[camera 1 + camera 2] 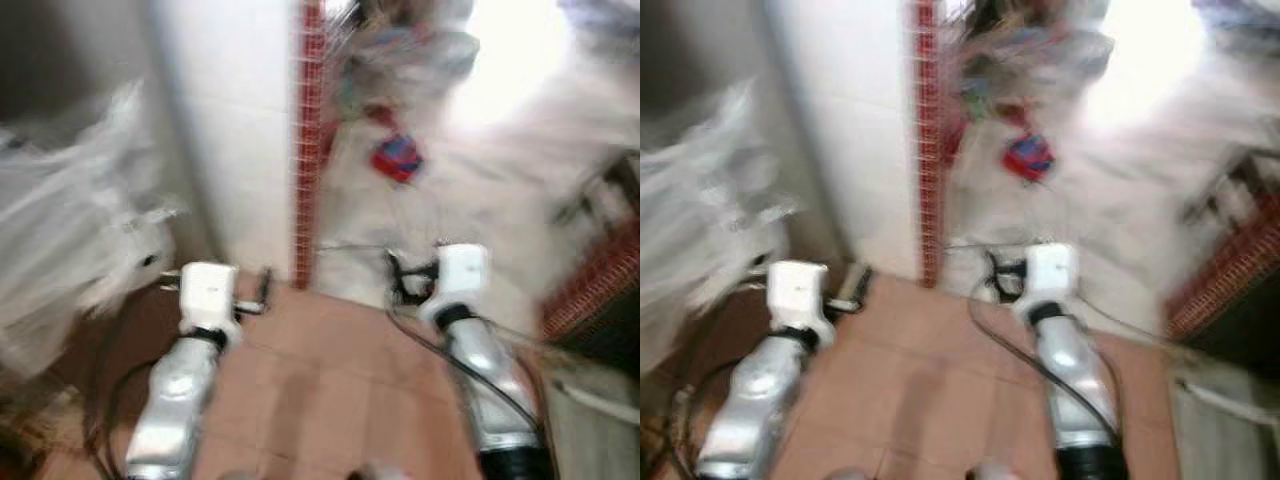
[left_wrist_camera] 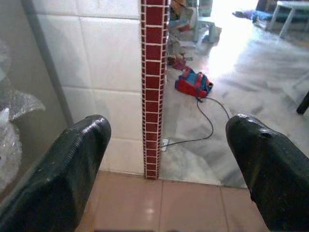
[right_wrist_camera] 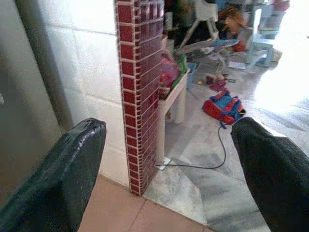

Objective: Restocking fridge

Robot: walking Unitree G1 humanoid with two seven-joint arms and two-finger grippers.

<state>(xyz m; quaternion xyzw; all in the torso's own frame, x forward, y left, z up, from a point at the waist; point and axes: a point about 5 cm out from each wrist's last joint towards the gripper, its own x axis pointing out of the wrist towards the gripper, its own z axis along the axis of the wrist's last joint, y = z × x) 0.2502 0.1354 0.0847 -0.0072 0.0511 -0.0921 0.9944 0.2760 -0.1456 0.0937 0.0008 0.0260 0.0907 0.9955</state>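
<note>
Both silver arms reach forward over a terracotta tiled floor (image 1: 320,380); the head views are blurred. My left gripper (image 2: 166,130) is open with nothing between its black fingers (image 2: 63,169). It faces a white tiled wall (image 2: 111,72) edged by a red tile column (image 2: 154,87). My right gripper (image 3: 169,128) is open too and holds nothing, facing the same column (image 3: 137,87). In the left eye view the left gripper (image 1: 262,292) hangs just short of the wall's foot and the right gripper hangs to the right of the column. A grey panel (image 2: 29,96) stands left of the wall; I cannot tell what it is.
Crinkled clear plastic (image 1: 80,230) bulges at the left. Past the column lies a marble floor (image 2: 251,96) with a red and blue bag (image 2: 193,83), a black cable (image 2: 207,121) and scattered clutter. A low white table (image 3: 174,92) stands behind the column. A second red tile column (image 1: 600,290) is at the right.
</note>
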